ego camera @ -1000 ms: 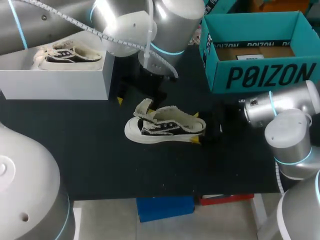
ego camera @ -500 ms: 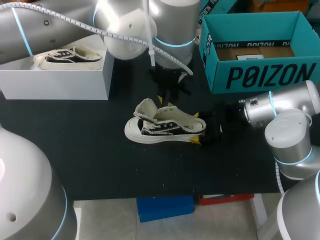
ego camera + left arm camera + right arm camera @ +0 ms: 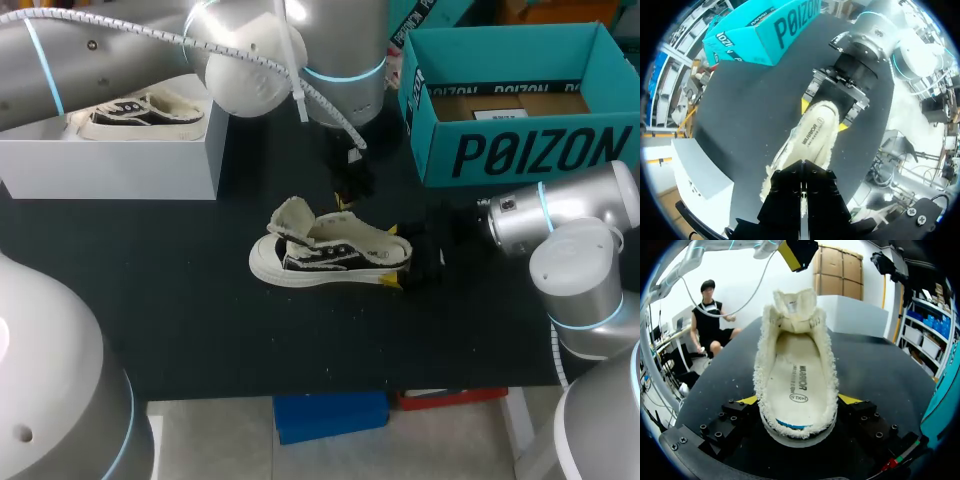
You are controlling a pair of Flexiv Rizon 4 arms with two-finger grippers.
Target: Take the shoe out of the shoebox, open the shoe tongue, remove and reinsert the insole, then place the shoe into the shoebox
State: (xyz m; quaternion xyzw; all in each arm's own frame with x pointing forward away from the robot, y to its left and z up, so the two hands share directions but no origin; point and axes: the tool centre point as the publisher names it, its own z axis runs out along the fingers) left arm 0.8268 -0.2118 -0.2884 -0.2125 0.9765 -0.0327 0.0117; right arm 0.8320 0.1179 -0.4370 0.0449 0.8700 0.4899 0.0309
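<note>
A cream, fuzzy-edged shoe [image 3: 330, 252] with a black side lies on the dark table [image 3: 200, 320], toe to the left and tongue [image 3: 291, 216] folded up. My right gripper [image 3: 392, 256] has a yellow-tipped finger on each side of the heel and is shut on the shoe [image 3: 795, 375]. The insole [image 3: 795, 385] lies flat inside. My left gripper [image 3: 343, 200] hangs just over the shoe's far rim, fingers shut together; nothing shows between them. In the left wrist view it [image 3: 801, 192] sits over the shoe's [image 3: 812, 132] front half, hiding the tongue.
A white shoebox [image 3: 110, 160] stands at the back left with a second shoe [image 3: 140, 112] in it. An open teal box [image 3: 530, 150] stands at the back right, just behind my right arm [image 3: 560, 225].
My left gripper has swung right, from beside the shoe's toe to over its far rim, and its fingers have shut. The right gripper and the shoe have stayed in place.
</note>
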